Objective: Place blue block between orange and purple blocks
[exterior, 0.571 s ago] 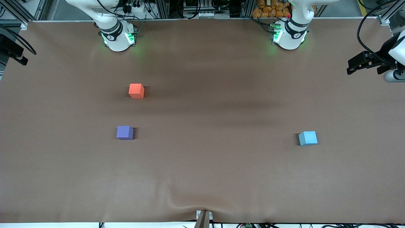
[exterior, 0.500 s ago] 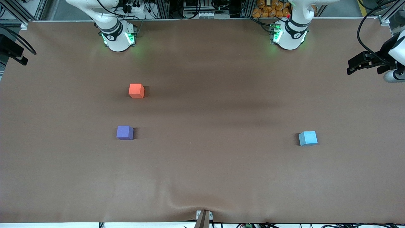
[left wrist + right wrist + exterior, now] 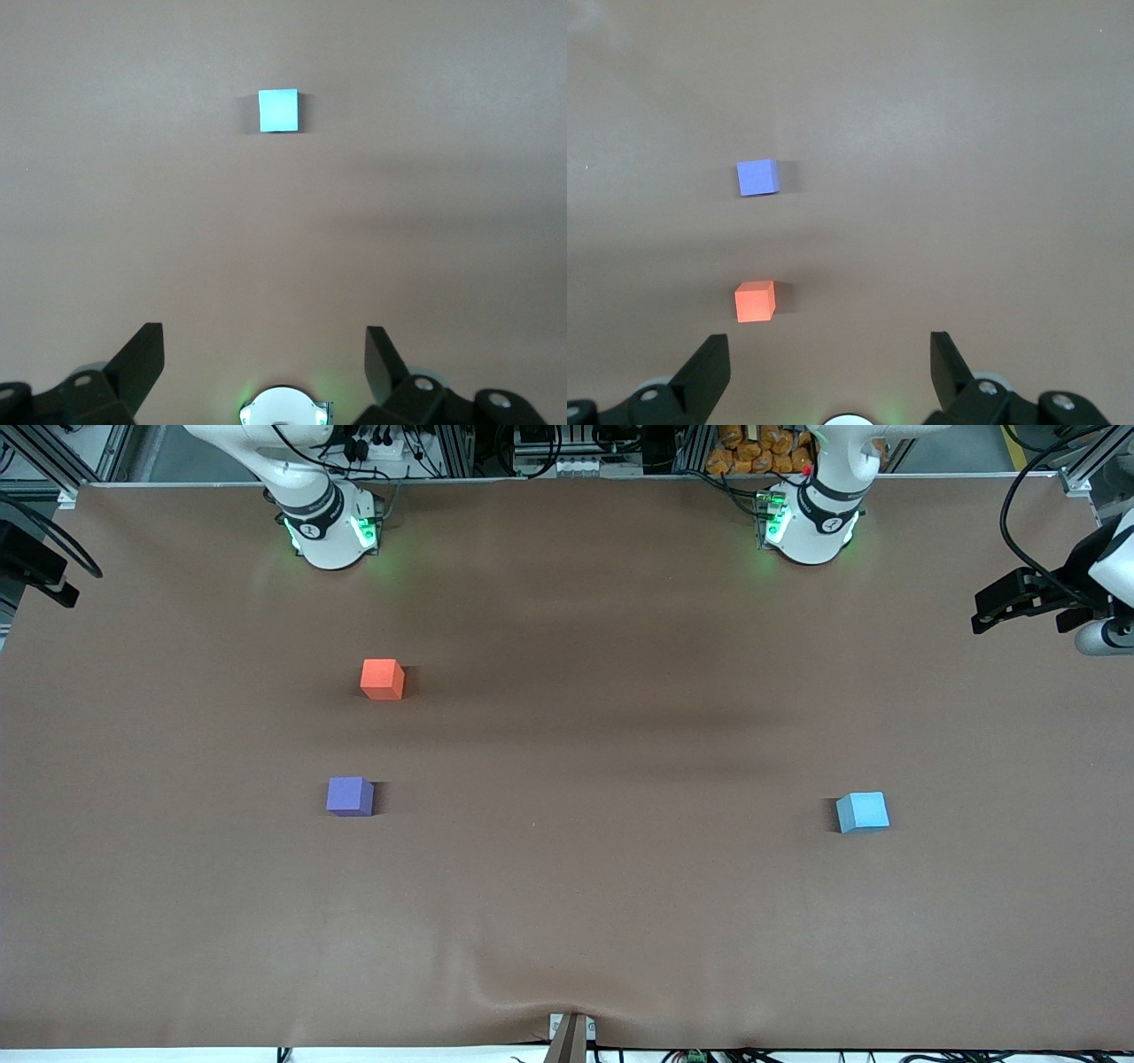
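The blue block lies on the brown table toward the left arm's end; it also shows in the left wrist view. The orange block and the purple block lie toward the right arm's end, the purple one nearer the front camera, with a gap between them. Both show in the right wrist view, orange and purple. My left gripper is open and empty, high over its own base. My right gripper is open and empty, high over its base. Both grippers show in the front view.
The two arm bases stand at the table's edge farthest from the front camera. Black equipment juts over the table's ends. The brown cover has a wrinkle at the front edge.
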Motion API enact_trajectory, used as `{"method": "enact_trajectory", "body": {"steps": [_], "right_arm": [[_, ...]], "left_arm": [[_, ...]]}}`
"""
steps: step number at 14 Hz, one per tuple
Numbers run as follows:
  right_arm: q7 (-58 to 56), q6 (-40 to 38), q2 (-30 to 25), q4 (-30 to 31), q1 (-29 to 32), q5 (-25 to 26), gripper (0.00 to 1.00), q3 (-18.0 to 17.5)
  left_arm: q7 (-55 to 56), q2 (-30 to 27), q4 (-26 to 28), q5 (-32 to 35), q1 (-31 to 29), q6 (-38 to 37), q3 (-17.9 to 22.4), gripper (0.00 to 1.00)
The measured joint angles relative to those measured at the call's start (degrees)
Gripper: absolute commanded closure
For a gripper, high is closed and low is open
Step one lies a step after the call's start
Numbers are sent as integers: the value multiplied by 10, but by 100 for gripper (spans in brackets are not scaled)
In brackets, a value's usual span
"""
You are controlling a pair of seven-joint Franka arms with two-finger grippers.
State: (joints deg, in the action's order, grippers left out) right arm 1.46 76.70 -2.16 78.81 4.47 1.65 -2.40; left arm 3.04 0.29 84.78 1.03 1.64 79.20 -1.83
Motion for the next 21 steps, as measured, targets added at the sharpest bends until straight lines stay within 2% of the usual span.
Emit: {"method": "enact_trajectory", "body": {"steps": [21], "right_arm": [[0, -2, 0, 0, 0, -1, 0, 0]], "left_arm": [[0, 23, 1, 0, -3, 5, 0, 0]]}}
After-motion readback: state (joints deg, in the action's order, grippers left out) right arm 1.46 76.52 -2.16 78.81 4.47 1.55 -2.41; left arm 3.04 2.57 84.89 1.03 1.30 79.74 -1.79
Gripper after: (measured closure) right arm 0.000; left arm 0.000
